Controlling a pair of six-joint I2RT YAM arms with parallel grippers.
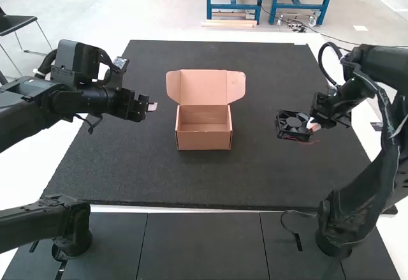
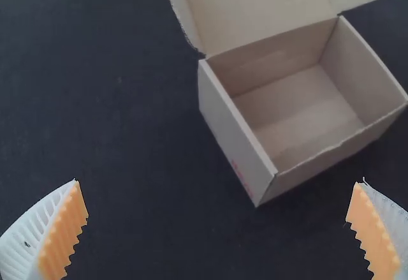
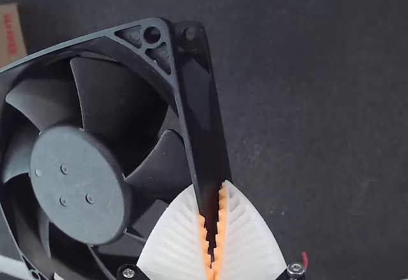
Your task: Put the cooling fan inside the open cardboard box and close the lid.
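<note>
Over on the right of the mat, had the cooling fan pinched by its frame edge in the right gripper, apart from the cardboard box. Saw that box mid-mat, lid flap up on the far side. Had the left gripper spread wide, left of the box.

High view: you get bright, even light, diffuse, from overhead. Mat reads flat black, no glare. Box throws only a faint, soft shadow at its base; inside evenly lit. Left wrist view: same flat light, one inner box wall a shade darker than the rest. Right wrist view: fan frame shows a dull sheen along its edge; white fingers v. bright, ribs still legible.
</note>
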